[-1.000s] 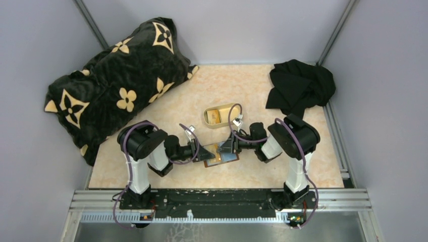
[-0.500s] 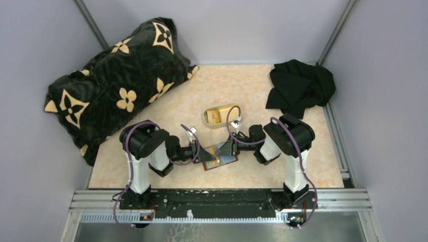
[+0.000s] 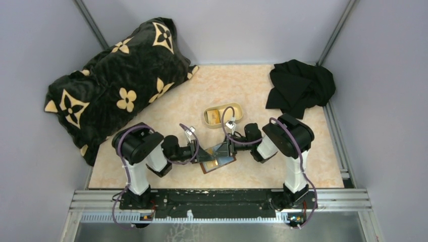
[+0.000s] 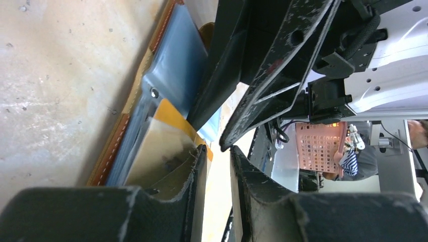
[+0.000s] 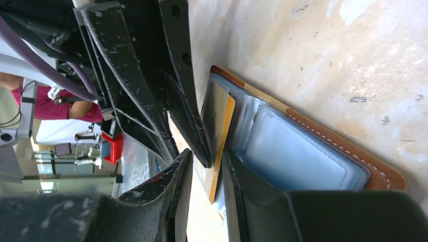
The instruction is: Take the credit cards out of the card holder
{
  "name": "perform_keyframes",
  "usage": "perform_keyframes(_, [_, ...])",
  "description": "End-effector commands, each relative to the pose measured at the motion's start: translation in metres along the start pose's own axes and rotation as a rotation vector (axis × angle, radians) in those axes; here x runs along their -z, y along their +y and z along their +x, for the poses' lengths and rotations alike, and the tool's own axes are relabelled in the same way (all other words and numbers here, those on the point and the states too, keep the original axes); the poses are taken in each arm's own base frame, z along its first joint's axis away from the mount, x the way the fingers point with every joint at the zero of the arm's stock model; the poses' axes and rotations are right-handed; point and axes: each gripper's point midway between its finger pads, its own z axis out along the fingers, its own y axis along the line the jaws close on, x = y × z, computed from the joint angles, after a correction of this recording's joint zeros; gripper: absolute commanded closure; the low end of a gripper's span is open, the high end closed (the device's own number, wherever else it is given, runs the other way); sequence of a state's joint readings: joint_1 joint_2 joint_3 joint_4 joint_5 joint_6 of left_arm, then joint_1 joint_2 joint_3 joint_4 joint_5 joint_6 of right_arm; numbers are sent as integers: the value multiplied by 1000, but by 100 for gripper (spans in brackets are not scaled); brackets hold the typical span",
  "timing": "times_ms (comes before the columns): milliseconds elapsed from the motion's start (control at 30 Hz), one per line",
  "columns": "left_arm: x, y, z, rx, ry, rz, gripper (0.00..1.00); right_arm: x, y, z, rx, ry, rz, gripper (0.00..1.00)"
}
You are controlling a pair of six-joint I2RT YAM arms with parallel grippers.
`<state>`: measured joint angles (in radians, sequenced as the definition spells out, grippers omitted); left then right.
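Brown card holder (image 3: 219, 162) shifted left, nearer

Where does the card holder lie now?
In the top view the card holder lies open at near centre, between the left gripper and the right gripper.

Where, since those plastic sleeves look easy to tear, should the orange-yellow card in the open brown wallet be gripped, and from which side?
Likely the bare edge of the thin orange-yellow card, which stands tilted clear of the pale blue plastic sleeves. Come from the open inner side, opposite the border of the brown leather wallet, one pincer finger per face.
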<state>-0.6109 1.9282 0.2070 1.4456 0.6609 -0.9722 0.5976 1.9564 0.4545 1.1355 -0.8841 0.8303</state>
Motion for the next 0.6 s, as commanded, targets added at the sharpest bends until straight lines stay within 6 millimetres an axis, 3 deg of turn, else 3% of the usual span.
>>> perform_keyframes(0, [4, -8, -11, -10, -38, -21, 70, -2, -5, 24, 6, 84, 10, 71])
perform_keyframes(133, [9, -14, -16, -20, -51, -50, 71, -3, -6, 25, -9, 80, 4, 71])
perform_keyframes(267, [20, -1, -11, -20, -59, -142, 71, -3, -8, 26, -16, 80, 6, 72])
perform_keyframes(567, [46, 5, 16, -3, -25, -288, 71, -4, -9, 26, -20, 82, 2, 72])
